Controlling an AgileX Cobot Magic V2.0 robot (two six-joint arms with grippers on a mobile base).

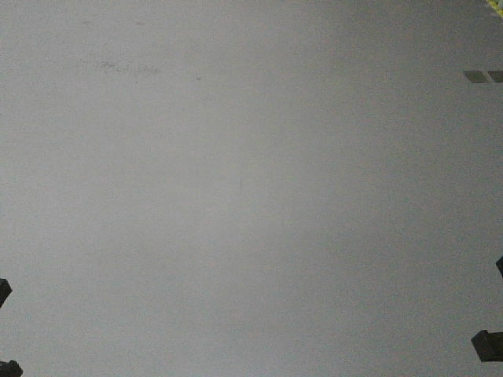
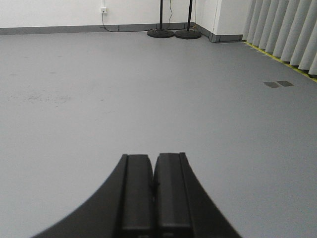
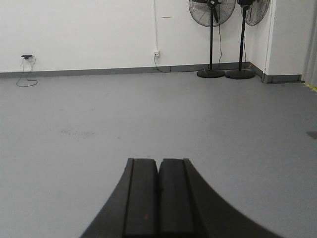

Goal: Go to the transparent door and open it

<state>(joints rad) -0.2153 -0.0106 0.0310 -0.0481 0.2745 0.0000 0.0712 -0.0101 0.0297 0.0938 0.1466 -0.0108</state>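
The left gripper has its two black, flat-faced fingers pressed together with nothing between them, and the right gripper is the same: jaws closed, empty, their matte plastic flaring out in curved shoulders toward the camera. Both point out low over a smooth grey floor, dull and lightly scuffed, which fills the front view almost entirely. Set flush in it are two small dark plates, off to the left gripper's right. Farther out, a yellow strip runs along the foot of pale vertical blinds hanging in stiff folds. At the far end stand two pedestal fans with round wire cages, thin poles and heavy disc bases, against a plain white wall with a grey skirting, a socket and a loose cable trailing to the floor. The door shows in none of the views, so where it lies cannot be told. By that I judge the task barely begun: the base has yet to reach the door, and the handle is untouched.
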